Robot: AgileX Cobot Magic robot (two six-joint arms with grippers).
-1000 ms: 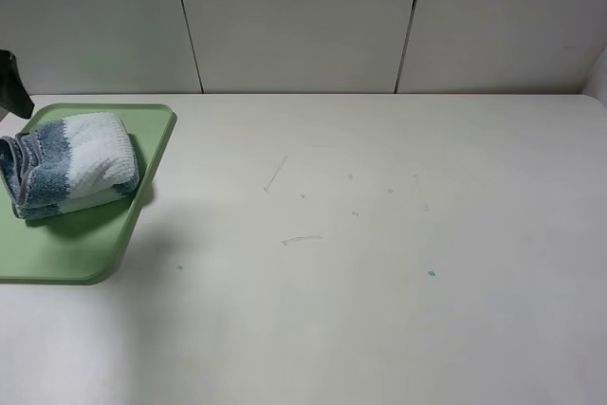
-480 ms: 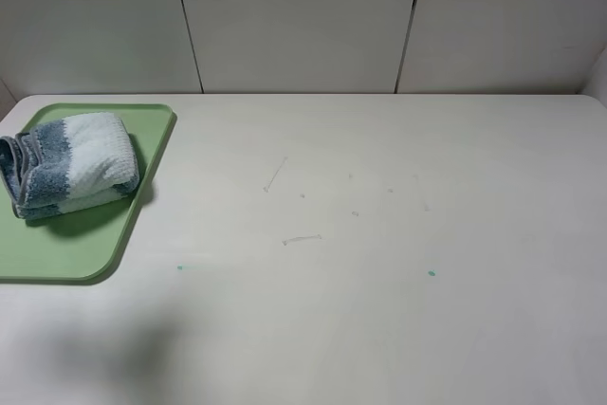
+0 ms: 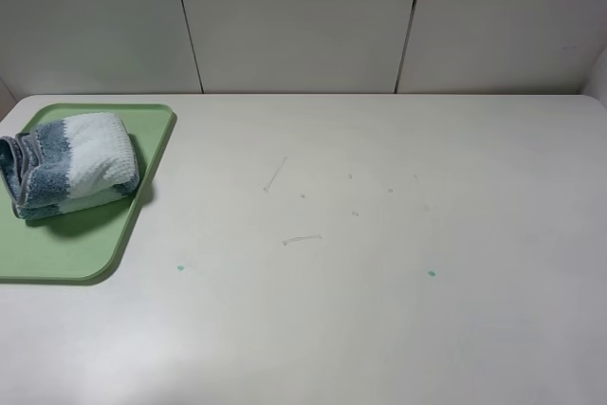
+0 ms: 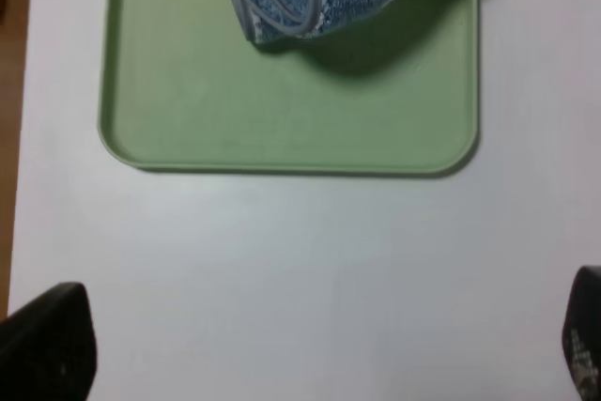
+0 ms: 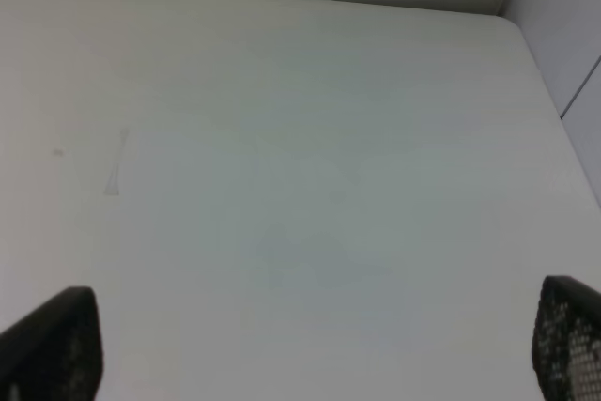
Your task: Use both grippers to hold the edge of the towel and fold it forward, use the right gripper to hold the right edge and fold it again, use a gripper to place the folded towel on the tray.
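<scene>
Towel (image 3: pixel 68 163) lies folded on the tray (image 3: pixel 85 253) at the tabletop's (image 3: pixel 379 282) left edge. Left gripper (image 4: pixel 310 349) and right gripper (image 5: pixel 310 349) both gape wide, holding nothing.

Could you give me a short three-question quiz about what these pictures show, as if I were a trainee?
1. True or false: the towel lies folded on the green tray.
2. Multiple choice: where does the tray sit on the table in the high view? A) far right B) left side C) centre
3. Fill in: both the left tool and the right tool stand ____ and hold nothing.

Key: 1 true; 2 B; 3 open
</scene>
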